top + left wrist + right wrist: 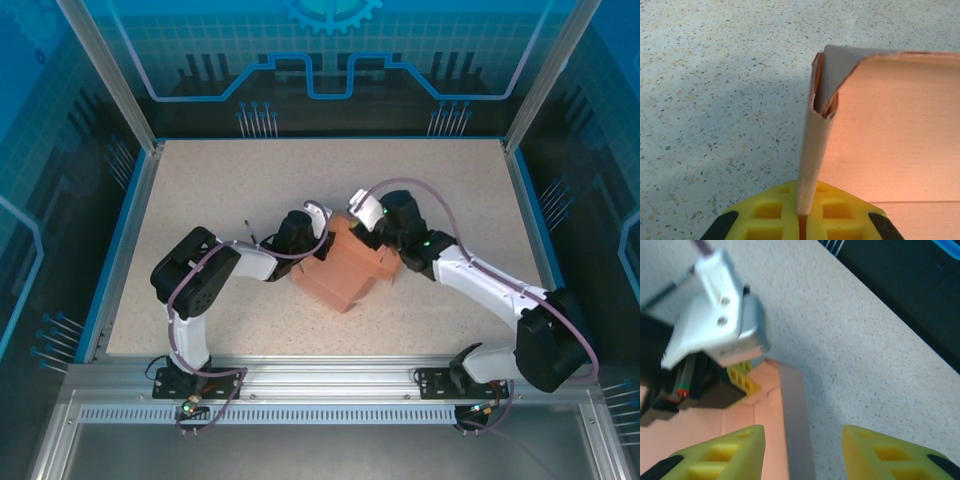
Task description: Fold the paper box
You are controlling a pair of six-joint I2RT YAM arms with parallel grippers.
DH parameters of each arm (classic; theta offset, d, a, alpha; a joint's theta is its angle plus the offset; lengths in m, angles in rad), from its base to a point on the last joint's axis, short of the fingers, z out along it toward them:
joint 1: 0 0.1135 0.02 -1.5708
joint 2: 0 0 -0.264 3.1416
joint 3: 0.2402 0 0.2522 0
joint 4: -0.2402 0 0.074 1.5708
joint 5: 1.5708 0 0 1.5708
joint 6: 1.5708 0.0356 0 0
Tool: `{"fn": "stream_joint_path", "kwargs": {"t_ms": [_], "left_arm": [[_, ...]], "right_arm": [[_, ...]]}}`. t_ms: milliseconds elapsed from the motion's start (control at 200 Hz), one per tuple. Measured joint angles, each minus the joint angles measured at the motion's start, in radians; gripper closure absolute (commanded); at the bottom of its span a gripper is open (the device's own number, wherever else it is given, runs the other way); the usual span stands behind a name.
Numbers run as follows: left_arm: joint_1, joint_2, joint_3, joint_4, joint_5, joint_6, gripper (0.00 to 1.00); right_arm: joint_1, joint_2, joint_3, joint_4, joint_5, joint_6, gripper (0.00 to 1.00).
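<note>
From above, the box (345, 272) sits mid-table (240, 190), cornerwise to the near edge. The left gripper (312, 238) is at its far end, with the right gripper (378, 232) close beside it.

Left wrist: the left gripper (802, 216) is clamped on an upright side of the box (812, 160) (thin card, seen edge-on).

Right wrist: the right gripper (805, 455) has its jaws apart over the box's (770, 415) edge, gripping nothing.

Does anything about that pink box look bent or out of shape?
Yes, on the paper box, the upright wall pinched in the left gripper gapes at its far corner: the card layers curl apart instead of lying flat.
</note>
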Motion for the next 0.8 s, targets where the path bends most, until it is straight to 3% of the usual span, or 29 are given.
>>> {"fn": "stream_joint_path", "kwargs": {"t_ms": [240,520,800], "left_arm": [[-0.019,0.000,-0.038,0.069,0.014,0.047,0.93],[-0.024,0.000,-0.040,0.075,0.016,0.069,0.92],[-0.024,0.000,-0.043,0.078,0.018,0.069,0.91]], "right_arm": [[-0.187,0.124,0.166,-0.087,-0.294,0.216,0.54],[-0.201,0.401,0.314,-0.187,-0.470,0.349,0.55],[-0.201,0.507,0.371,-0.223,-0.542,0.399,0.59]]}}
